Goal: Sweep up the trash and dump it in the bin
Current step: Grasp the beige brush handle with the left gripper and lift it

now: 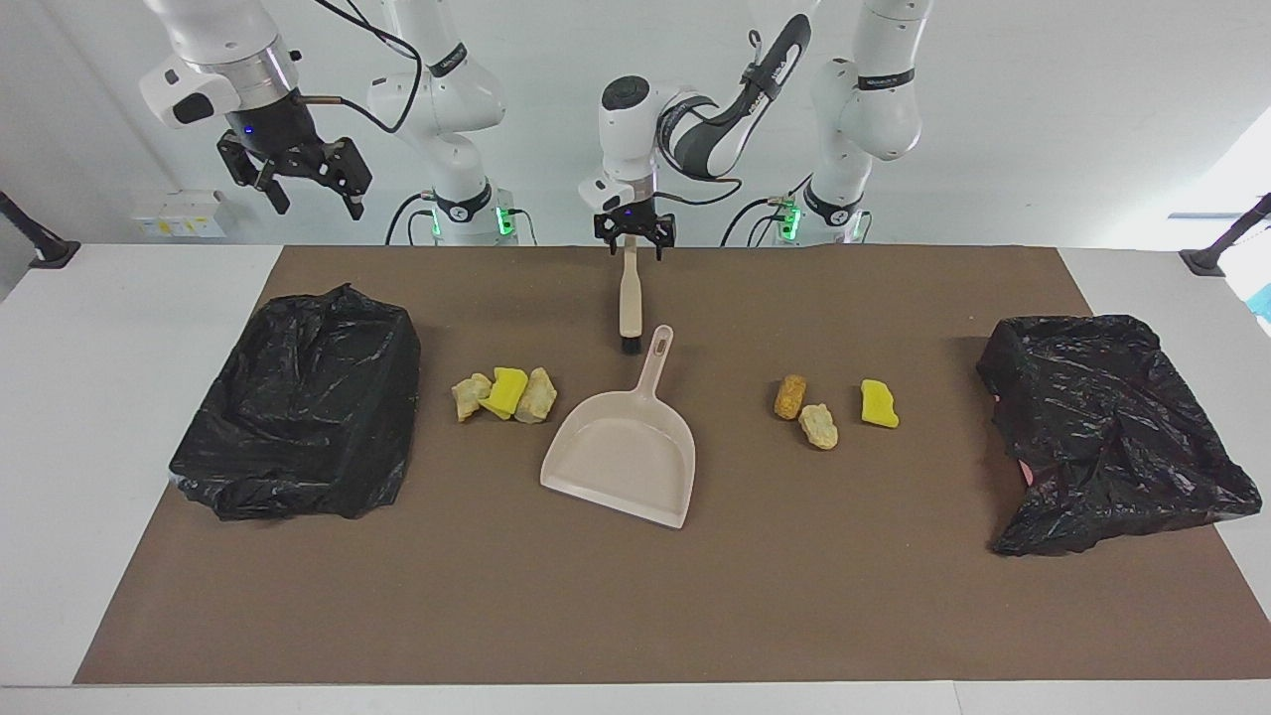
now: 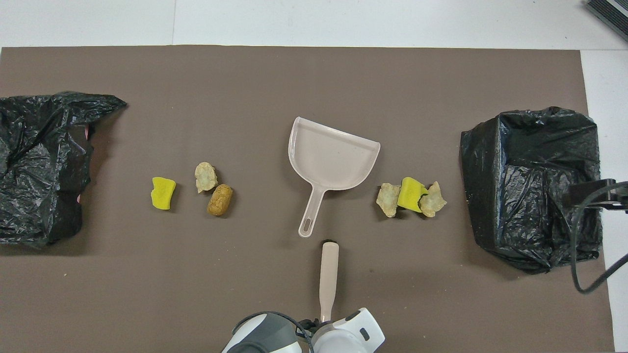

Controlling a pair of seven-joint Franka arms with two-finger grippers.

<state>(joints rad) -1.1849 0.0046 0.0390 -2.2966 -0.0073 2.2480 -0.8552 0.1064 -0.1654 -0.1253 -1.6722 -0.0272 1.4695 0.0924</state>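
Note:
The trash lies in two groups on the brown mat. Three chunks [image 1: 508, 389] [image 2: 411, 195] sit between the dustpan and the bin at the right arm's end. A brown chunk [image 1: 789, 395] [image 2: 220, 199], a tan one [image 1: 819, 425] and a yellow one [image 1: 879, 403] lie toward the left arm's end. The beige dustpan [image 1: 621, 457] [image 2: 333, 159] lies flat mid-mat. Nearer the robots lies a brush [image 1: 630, 308] [image 2: 327, 274], and my left gripper [image 1: 633, 243] is closing on its handle end. My right gripper [image 1: 313, 204] hangs open and high above the table's edge.
A bin lined with a black bag [image 1: 298, 402] [image 2: 530, 186] stands at the right arm's end of the mat. Another black-bagged bin [image 1: 1102, 427] [image 2: 44, 162] stands at the left arm's end. The right arm's cable [image 2: 584, 255] hangs over the first bin.

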